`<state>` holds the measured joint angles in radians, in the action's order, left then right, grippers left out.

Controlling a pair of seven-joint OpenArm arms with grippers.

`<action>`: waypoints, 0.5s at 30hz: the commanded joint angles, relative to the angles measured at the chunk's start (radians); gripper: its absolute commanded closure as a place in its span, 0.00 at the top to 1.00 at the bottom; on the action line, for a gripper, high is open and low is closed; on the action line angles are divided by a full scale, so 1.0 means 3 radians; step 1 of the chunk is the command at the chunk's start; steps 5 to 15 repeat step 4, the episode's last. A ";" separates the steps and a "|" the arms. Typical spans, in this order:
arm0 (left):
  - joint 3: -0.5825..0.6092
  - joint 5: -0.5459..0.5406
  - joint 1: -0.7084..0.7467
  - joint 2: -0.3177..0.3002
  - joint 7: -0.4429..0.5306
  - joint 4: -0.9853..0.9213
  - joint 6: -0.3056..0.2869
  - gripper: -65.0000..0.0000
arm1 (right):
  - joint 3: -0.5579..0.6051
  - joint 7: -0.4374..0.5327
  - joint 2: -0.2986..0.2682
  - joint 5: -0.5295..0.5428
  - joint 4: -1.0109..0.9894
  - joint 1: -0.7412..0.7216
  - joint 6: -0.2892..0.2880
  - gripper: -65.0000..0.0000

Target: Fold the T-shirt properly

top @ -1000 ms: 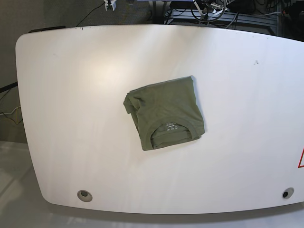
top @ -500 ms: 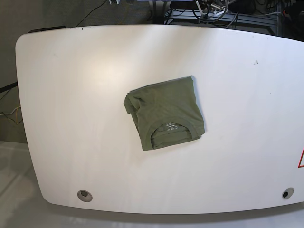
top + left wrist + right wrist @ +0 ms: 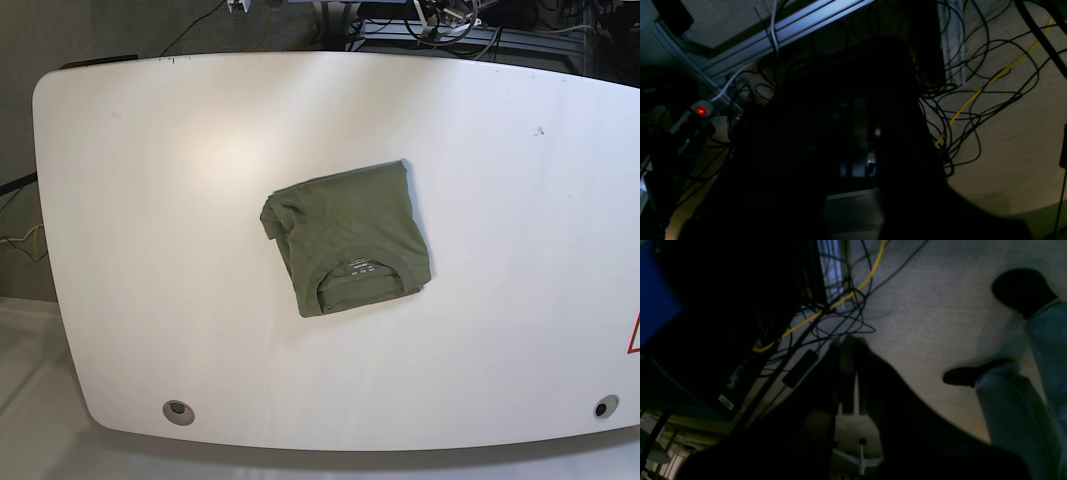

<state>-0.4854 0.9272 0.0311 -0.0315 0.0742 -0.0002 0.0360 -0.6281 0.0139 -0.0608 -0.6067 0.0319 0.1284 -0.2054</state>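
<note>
The olive-green T-shirt (image 3: 350, 238) lies folded into a compact rectangle in the middle of the white table (image 3: 150, 200), collar and inner label facing the near edge, with a bunched corner at its left. Both arms are pulled back behind the table's far edge, well away from the shirt. Only a white tip of my right gripper (image 3: 238, 5) shows at the top edge of the base view. In the right wrist view my right gripper (image 3: 848, 343) is a dark silhouette with its fingers together and nothing held. My left gripper (image 3: 860, 110) is too dark to read.
Both wrist views look at carpet, tangled cables with a yellow one (image 3: 977, 93), and an aluminium frame rail (image 3: 783, 30) behind the table. A person's legs and shoes (image 3: 1023, 386) stand on the carpet. The table has two round holes (image 3: 179, 411) near its front edge.
The arms at the top edge of the base view have drawn further back out of the frame. The folded T-shirt has not moved.
</note>
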 commanded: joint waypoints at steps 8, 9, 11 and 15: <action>0.0010 0.0016 0.0006 -0.0015 -0.0050 0.0001 0.0000 0.00 | -0.0001 -0.0029 -0.0004 -0.0026 0.0004 -0.0016 0.0002 0.00; 0.0010 0.0016 0.0006 -0.0015 -0.0050 0.0001 0.0000 0.00 | -0.0001 -0.0029 -0.0004 -0.0026 0.0004 -0.0016 0.0002 0.00; 0.0010 0.0016 0.0006 -0.0015 -0.0050 0.0001 0.0000 0.00 | -0.0001 -0.0029 -0.0004 -0.0026 0.0004 -0.0016 0.0002 0.00; 0.0010 0.0016 0.0006 -0.0015 -0.0050 0.0001 0.0000 0.00 | -0.0001 -0.0029 -0.0004 -0.0026 0.0004 -0.0016 0.0002 0.00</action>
